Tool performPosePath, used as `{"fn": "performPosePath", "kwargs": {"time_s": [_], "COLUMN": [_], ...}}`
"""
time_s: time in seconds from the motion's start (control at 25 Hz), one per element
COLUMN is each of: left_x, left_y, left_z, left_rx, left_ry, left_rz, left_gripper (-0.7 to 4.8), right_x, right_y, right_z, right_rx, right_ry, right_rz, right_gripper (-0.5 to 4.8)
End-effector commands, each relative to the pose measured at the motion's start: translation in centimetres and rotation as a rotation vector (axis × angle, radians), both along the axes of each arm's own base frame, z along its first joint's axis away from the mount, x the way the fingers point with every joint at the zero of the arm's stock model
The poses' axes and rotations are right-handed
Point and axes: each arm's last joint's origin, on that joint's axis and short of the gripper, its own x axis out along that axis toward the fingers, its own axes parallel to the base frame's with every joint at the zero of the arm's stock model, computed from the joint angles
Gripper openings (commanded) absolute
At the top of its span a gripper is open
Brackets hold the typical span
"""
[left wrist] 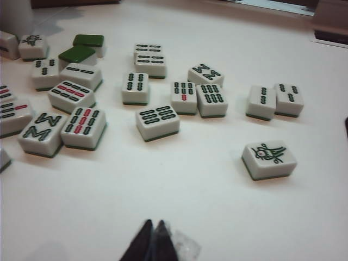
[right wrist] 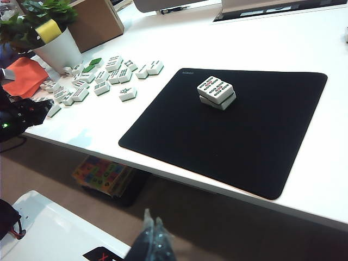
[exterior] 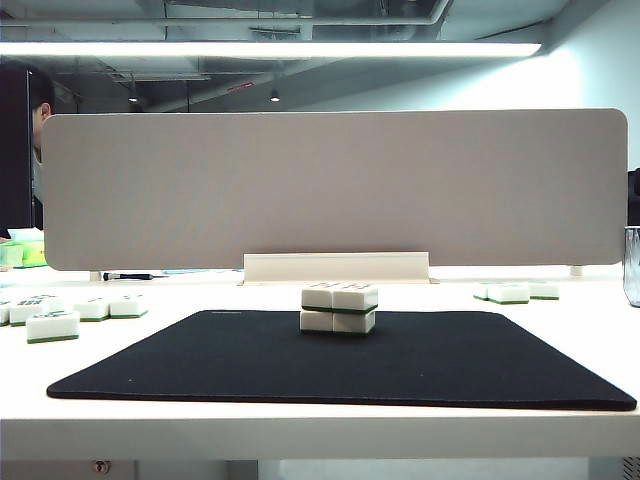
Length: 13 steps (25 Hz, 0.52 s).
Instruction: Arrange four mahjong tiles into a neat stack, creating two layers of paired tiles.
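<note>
- Stack [exterior: 339,308]: four tiles, two wide and two high, standing toward the far middle of the black mat [exterior: 200,370]. In the exterior view each tile shows a white body over a thin green base. The top pair sits very slightly askew on the lower pair, overhanging a little at one side.
- Stack, right wrist view [right wrist: 216,92]: the top faces carry green and red marks, and the upper layer is turned a touch against the one beneath.
- Mat, right wrist view [right wrist: 228,136]: nothing else lies on it. It rests on the white table [exterior: 320,425], close to the near edge.
- My left gripper [left wrist: 154,242]: fingers pressed together with nothing between them, held above bare table and well apart from the stack. The spare tiles [left wrist: 157,120] are scattered mostly face up before it, among them a bird tile [left wrist: 269,159] lying alone.
- My right gripper [right wrist: 154,239]: fingers likewise closed and empty, hanging off the near edge of the table, over the floor and clear of the mat.
- Spare tiles, exterior view: groups at the left [exterior: 55,322] and right [exterior: 515,291] of the table, off the mat.
- Plant pot [right wrist: 57,46] and cardboard box [right wrist: 98,19]: at the far corner, out of the way.
- Step in hand, as I judge it: the building is done and both arms are clear. If anything remains, it is a light squaring nudge to the top pair, which would call for slow, level contact so that the lower layer does not shift.
</note>
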Motion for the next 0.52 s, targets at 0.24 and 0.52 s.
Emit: {"fn": "performPosePath", "kwargs": {"time_s": [0.24, 0.52], "left_x": [-0.8, -1.5], "left_y": [0.4, 0.4], "left_z": [-0.5, -1.8], "left_rx": [0.036, 0.033], "left_ry": [-0.085, -0.104], "left_rz": [-0.083, -0.089], "left_gripper": [-0.06, -0.06], "right_x": [-0.3, -0.3], "right_y": [0.0, 0.0], "right_z": [0.1, 0.1], "right_rx": [-0.001, -0.001], "right_ry": [-0.026, -0.027], "right_rz": [0.003, 0.003], "right_gripper": [-0.01, -0.01]}}
